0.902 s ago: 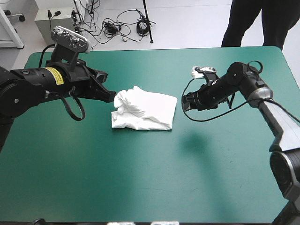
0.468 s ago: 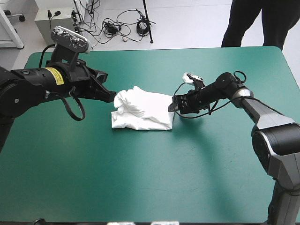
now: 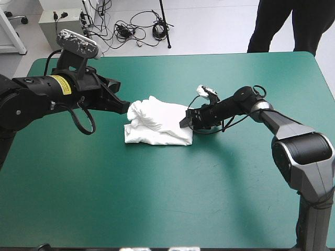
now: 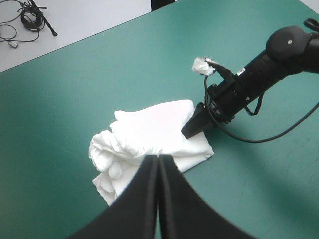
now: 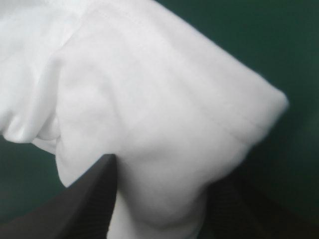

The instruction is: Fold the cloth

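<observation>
- We see the T-shirt [image 3: 159,125], a rumpled folded bundle, just above the centre of the high view on the teal-green cover [image 3: 157,198].
- Our right gripper [image 3: 185,123] sits at its right edge, black fingers [image 5: 92,196] spread wide with white cloth between them.
- Our left gripper [image 3: 123,109] is closed to a point high above the table.
- We judge a grasp is in hand; next, the right fingers should pinch that edge cleanly.

A folded white T-shirt [image 3: 159,125] lies on the teal-green table [image 3: 157,204], slightly toward its far edge.
</observation>
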### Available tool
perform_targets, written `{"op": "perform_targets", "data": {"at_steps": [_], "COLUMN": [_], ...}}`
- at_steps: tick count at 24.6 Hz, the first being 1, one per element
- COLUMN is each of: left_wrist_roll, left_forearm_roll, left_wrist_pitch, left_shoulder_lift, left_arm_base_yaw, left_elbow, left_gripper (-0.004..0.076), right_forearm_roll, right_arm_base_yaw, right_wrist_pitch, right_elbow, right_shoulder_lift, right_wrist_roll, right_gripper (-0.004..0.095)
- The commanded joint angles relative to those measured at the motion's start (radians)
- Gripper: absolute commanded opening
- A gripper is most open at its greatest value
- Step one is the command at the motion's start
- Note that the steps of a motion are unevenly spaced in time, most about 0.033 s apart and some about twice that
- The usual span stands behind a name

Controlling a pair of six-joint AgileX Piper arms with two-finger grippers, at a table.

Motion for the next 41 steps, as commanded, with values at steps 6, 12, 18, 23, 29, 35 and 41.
{"op": "perform_targets", "data": {"at_steps": [6, 12, 18, 23, 29, 35, 41], "left_wrist_roll": [-0.012, -0.010, -0.005, 0.002, 0.015, 0.044, 0.044], "left_forearm_roll": [-0.027, -0.027, -0.027, -0.027, -0.027, -0.053, -0.053], "left_wrist_pitch": [0.036, 0.036, 0.036, 0.036, 0.036, 0.036, 0.036], "left_shoulder_lift": [-0.026, -0.026, -0.026, -0.026, -0.026, -0.026, -0.026], "left_arm_base_yaw": [-0.007, -0.007, -0.007, -0.007, -0.007, -0.007, -0.007], "left_elbow": [-0.023, -0.023, -0.023, -0.023, -0.023, -0.023, -0.023], "left_gripper": [-0.0009, -0.0009, -0.0009, -0.0009, -0.0009, -0.0009, -0.0009], "right_forearm_roll": [-0.005, -0.235, -0.613, -0.861, -0.996, -1.013, -1.013], "right_arm_base_yaw": [0.038, 0.021, -0.026, -0.141, -0.430, -0.619, -0.621], "right_wrist_pitch": [0.020, -0.017, 0.000, 0.056, 0.111, -0.024, -0.056], "right_elbow": [-0.015, -0.016, -0.014, 0.036, 0.198, 0.428, 0.468], "right_shoulder_lift": [-0.006, -0.065, -0.168, -0.306, -0.515, -0.682, -0.719], "right_wrist_roll": [-0.045, 0.070, 0.249, 0.347, 0.379, 0.385, 0.414], "right_gripper": [-0.0015, -0.0015, -0.0015, -0.0015, -0.0015, -0.0017, 0.0083]}}
